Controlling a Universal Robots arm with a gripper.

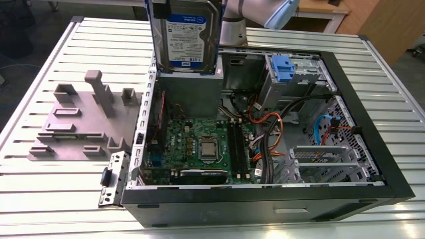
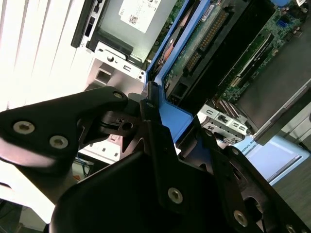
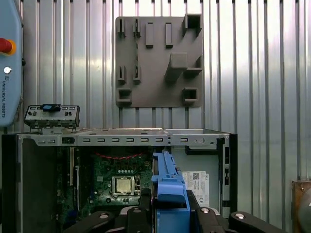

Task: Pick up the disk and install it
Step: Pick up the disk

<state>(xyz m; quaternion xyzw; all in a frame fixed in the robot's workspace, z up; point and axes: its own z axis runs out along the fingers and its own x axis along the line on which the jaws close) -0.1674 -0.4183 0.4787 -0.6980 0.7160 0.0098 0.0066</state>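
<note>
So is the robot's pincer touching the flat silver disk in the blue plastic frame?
Touching. In the first wrist view the black pincer grips the flat silver disk by its bright blue plastic frame, a finger against each side.

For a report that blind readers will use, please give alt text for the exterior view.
A blue-framed hard drive hangs upright, label toward the camera, above an open computer case lying on a slatted metal table. Inside show a motherboard and cables; a grey fixture plate lies at the exterior view's left.
</note>
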